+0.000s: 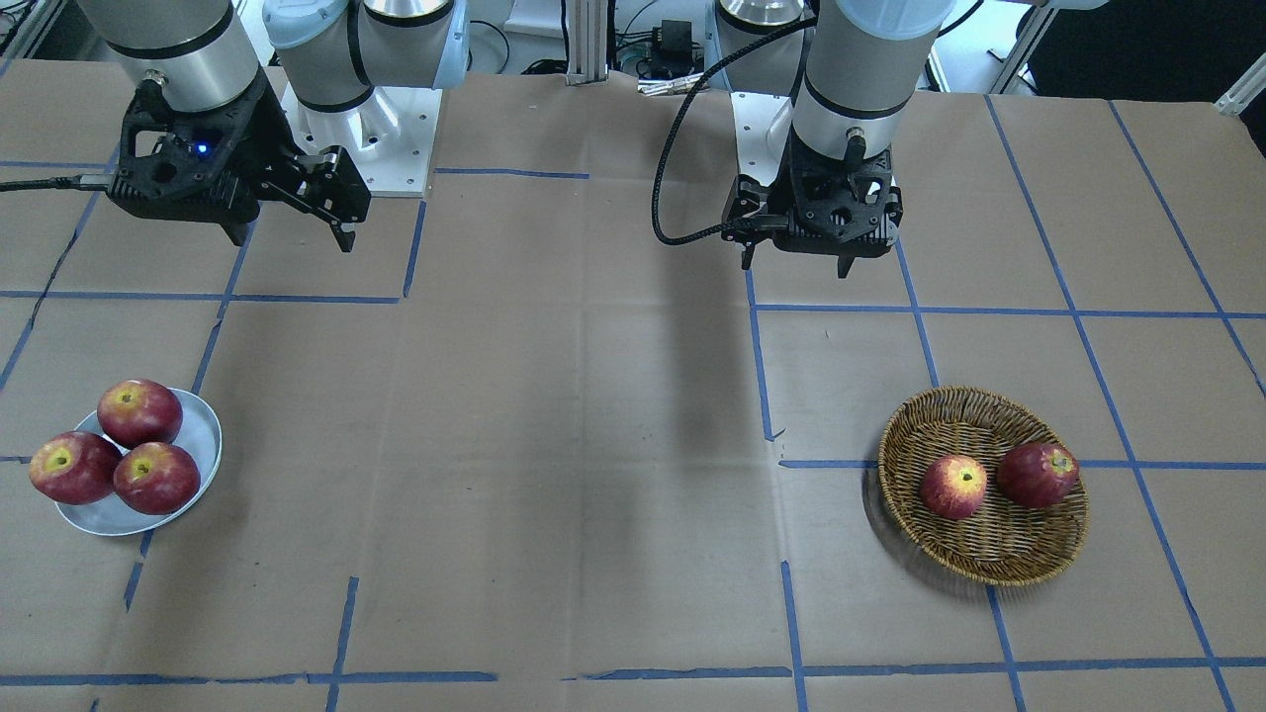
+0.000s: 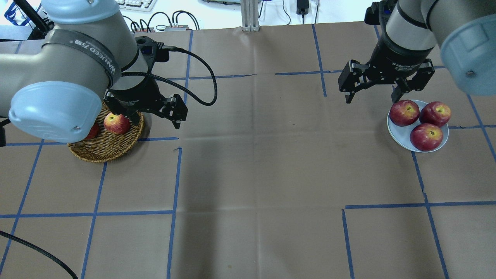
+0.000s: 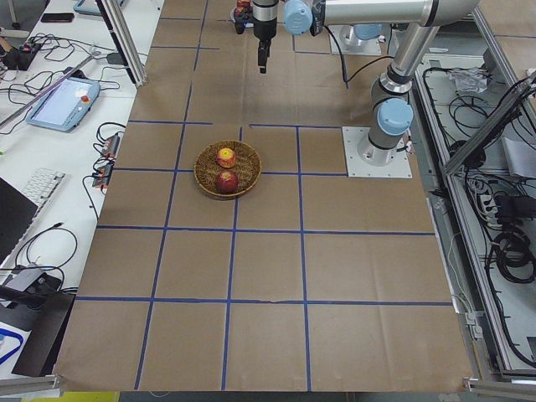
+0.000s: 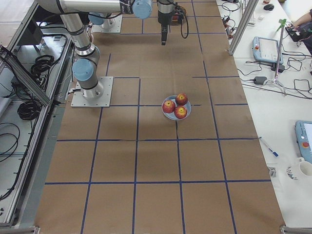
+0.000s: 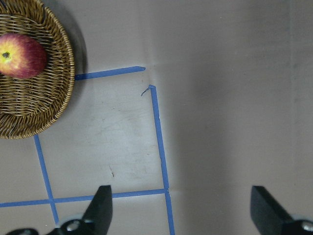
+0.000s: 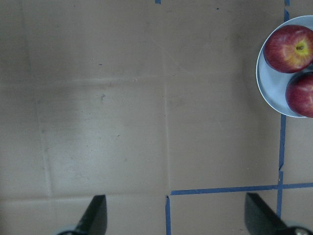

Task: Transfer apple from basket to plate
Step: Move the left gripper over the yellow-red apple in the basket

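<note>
- Found the apple point(image 1: 953, 487) lying in the basket point(image 1: 999, 549), stem end up, yellow-orange blush showing around the stem.
- Noted a darker red apple point(image 1: 1037, 474) just beside it in the same basket; cannot tell whether touching.
- Placed the basket on the robot's left side of the paper-covered table point(image 1: 593, 445), across a blue tape line.
- Logged the left gripper point(image 5: 181, 213) raised above the table, off to the basket's side and not over it; jaws spread wide, nothing between them but bare paper and tape.
- In the left wrist view, caught only the basket's edge and the apple in the upper left corner.
- Found the plate point(image 1: 203, 435) on the robot's right side, well apart from the basket.
- Counted three dark red apples point(image 1: 139, 412) on the plate, packed close together, one overhanging the rim.
- Logged the right gripper point(image 2: 372, 99) raised above the table near the plate, toward the table's middle; jaws wide apart, holding nothing.
- In the right wrist view, caught the plate's rim and two of its apples at the right edge.
</note>
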### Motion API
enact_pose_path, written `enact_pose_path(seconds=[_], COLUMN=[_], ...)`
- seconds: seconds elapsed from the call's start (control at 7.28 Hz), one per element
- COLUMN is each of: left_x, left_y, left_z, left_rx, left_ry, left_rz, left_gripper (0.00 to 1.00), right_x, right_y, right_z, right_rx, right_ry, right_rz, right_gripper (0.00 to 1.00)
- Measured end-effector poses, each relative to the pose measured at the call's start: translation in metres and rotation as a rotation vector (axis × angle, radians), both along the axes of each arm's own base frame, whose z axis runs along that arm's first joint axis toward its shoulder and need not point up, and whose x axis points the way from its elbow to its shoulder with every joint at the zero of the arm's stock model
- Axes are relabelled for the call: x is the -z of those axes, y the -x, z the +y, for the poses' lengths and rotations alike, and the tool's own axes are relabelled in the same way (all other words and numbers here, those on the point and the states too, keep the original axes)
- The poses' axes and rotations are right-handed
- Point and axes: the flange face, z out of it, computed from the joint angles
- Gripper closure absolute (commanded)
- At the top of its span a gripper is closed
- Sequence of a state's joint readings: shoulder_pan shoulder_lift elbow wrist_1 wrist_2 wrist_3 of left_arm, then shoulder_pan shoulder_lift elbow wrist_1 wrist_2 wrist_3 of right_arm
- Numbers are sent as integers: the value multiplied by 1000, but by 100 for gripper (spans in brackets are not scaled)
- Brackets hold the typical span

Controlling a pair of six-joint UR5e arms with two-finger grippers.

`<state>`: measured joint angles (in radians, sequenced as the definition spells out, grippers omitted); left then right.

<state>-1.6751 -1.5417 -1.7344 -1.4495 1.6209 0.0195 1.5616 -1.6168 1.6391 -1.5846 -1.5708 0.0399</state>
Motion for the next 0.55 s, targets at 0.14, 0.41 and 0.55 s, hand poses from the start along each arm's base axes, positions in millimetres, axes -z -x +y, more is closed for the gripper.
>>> enact_pose_path(seconds=[0.14,0.41,0.55], left_x=[-2,-4,-4], left_y=[0,-11,-31], left_z=[0,-5,-13], left_rx=[4,57,116], left_ry=[3,15,23], left_rz=[0,-11,-40], left_gripper=[1,1,1], right_x=[0,0,0], right_y=[0,0,0], right_z=[0,0,0], right_rx=[0,1,0], right_ry=[0,0,0], right_rz=[0,0,0], right_gripper=[0,0,0])
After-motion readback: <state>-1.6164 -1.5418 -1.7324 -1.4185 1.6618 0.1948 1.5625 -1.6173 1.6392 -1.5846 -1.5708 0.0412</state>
